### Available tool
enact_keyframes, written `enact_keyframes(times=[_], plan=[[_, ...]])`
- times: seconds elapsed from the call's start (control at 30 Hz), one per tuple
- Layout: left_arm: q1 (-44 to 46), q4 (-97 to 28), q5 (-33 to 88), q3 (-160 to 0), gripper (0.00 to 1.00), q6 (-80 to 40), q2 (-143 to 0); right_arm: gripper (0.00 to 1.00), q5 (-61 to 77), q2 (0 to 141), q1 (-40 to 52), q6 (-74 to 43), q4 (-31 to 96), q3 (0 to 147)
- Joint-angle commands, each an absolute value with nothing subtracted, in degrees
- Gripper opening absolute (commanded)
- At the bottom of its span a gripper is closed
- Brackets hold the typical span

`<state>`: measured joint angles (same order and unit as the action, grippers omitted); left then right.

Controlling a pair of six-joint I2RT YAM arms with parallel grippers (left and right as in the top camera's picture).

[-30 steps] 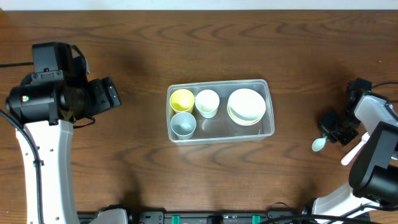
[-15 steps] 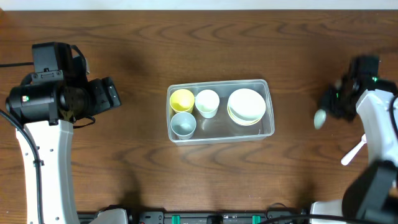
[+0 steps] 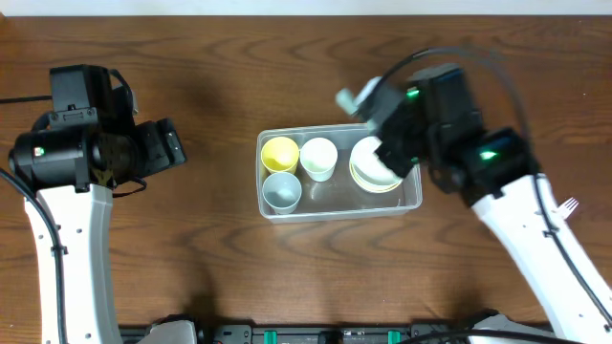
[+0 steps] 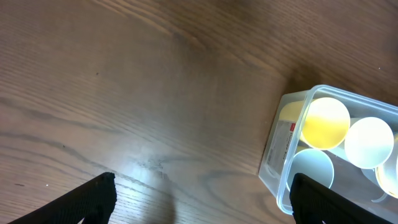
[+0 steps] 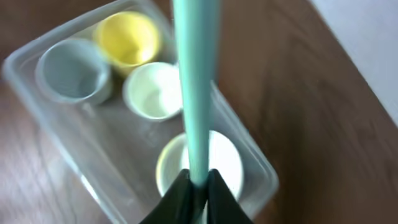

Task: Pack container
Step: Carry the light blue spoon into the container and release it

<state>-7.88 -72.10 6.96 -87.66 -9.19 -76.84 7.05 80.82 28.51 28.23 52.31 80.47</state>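
Brown wooden table (image 3: 287,57) fills the overhead view. Left arm (image 3: 67,158) sits at the left side, well apart from the tub. Right arm (image 3: 516,201) reaches in from the right, its head over the right end of the tub.

The container (image 3: 325,215), a clear rectangular tub with rounded corners, sits mid-table with its long side running left-right. Inside at the right end is a stack of bowls (image 3: 368,170), white on top with a yellow rim showing below, partly covered by the right arm's head. At the left end are three upright cups: yellow cup (image 3: 280,153) in the far-left corner, white cup (image 3: 318,158) just beside it to the right, pale blue-grey cup (image 3: 282,191) in the near-left corner. The cups are close together; contact can't be judged.

Left gripper (image 4: 202,180): fingers spread wide, nothing between them, bare wood under it, the tub's left end off to its right in the wrist view.

Right gripper (image 5: 199,180): fingertips pinched tight on the handle of a pale teal spoon (image 5: 198,74). The handle runs straight out from the tips, above the bowls and the white cup. Spoon is in the air over the tub, not resting in it. Overhead view is motion-blurred here.

White fork (image 3: 570,204) lies on the table at right, only the tines showing past the right arm.
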Motion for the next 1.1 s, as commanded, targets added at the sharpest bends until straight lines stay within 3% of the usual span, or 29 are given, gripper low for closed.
enact_keyframes(times=[0.0, 0.17, 0.53, 0.8, 1.07], plan=[[-8.19, -72.42, 6.87, -87.59, 0.89, -9.72, -77.17, 0.01, 6.76, 83.53, 32.34, 39.53, 53.65, 80.07], [-8.19, -72.42, 6.87, -87.59, 0.89, -9.69, -77.17, 0.01, 8.21, 89.38, 35.22, 47.97, 60.73, 80.07], [-8.19, -72.66, 6.87, -87.59, 0.89, -9.69, -77.17, 0.02, 8.14, 98.91, 35.16, 47.92, 63.68, 80.07], [-8.19, -72.64, 6.87, -87.59, 0.89, -9.72, -77.17, 0.34, 7.9, 100.01, 35.16, 47.22, 63.9, 80.07], [-8.19, -72.62, 6.87, -87.59, 0.89, -9.72, -77.17, 0.36, 5.85, 98.54, 34.94, 43.13, 61.98, 80.64]])
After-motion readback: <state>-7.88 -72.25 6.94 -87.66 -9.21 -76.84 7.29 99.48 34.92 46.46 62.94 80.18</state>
